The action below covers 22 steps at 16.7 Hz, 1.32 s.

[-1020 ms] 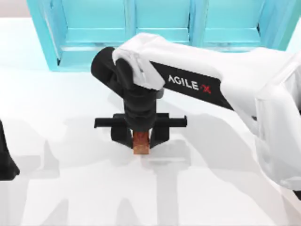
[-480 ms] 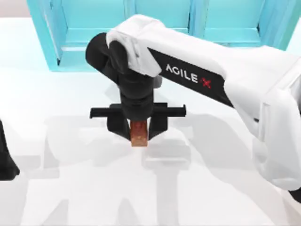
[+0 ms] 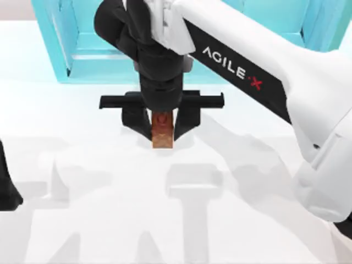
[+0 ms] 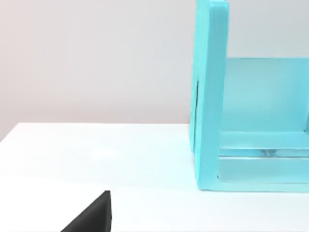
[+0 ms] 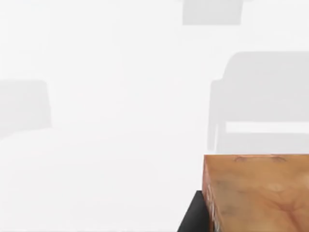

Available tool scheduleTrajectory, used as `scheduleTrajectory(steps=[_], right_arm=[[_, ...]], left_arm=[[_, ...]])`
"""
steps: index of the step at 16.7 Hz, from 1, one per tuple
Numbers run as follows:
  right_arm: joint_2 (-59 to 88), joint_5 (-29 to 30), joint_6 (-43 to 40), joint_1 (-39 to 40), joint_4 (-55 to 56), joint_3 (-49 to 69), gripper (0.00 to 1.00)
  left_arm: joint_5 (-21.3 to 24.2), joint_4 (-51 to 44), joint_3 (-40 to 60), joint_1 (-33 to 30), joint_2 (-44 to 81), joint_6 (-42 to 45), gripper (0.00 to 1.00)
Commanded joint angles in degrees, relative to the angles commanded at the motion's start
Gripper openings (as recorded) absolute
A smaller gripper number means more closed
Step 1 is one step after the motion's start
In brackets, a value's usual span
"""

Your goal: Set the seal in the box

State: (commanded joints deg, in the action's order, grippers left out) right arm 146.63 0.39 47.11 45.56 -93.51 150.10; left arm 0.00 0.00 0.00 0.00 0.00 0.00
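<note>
The seal (image 3: 162, 132), a small reddish-brown block with a tan lower end, hangs above the white table between the black fingers of my right gripper (image 3: 162, 127), which is shut on it. Its shadow lies on the table well below it. The right arm reaches in from the top view's right, in front of the turquoise shelf. In the right wrist view the seal's tan end (image 5: 256, 193) fills the near corner over bare table. The box is out of view. My left arm stays parked at the top view's left edge (image 3: 6, 187).
A big turquoise shelf unit (image 3: 110, 38) stands along the back of the table, also seen in the left wrist view as the shelf's side wall (image 4: 210, 96). White tabletop (image 3: 110, 220) lies open in front of the seal.
My right gripper has risen with the seal and shifted toward the shelf at the back. The left arm has not moved.
</note>
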Motion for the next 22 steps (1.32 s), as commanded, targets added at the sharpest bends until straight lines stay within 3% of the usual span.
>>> scheduleTrajectory(steps=[5,8,12,19,22], right_arm=[[-0.7,0.0,-0.7,-0.6,0.3,-0.8,0.00],[-4.6,-0.1,-6.2,-6.2,1.6,-6.3,0.00],[-14.0,-0.1,-19.8,-20.0,5.1,-19.0,0.00],[-35.0,-0.5,-51.6,-50.8,13.0,-48.5,0.00],[-41.5,-0.3,-60.5,-59.7,15.3,-57.4,0.00]], left_arm=[[0.0,0.0,0.0,0.0,0.0,0.0,1.00],[0.0,0.0,0.0,0.0,0.0,0.0,1.00],[0.0,0.0,0.0,0.0,0.0,0.0,1.00],[0.0,0.0,0.0,0.0,0.0,0.0,1.00],[0.0,0.0,0.0,0.0,0.0,0.0,1.00]])
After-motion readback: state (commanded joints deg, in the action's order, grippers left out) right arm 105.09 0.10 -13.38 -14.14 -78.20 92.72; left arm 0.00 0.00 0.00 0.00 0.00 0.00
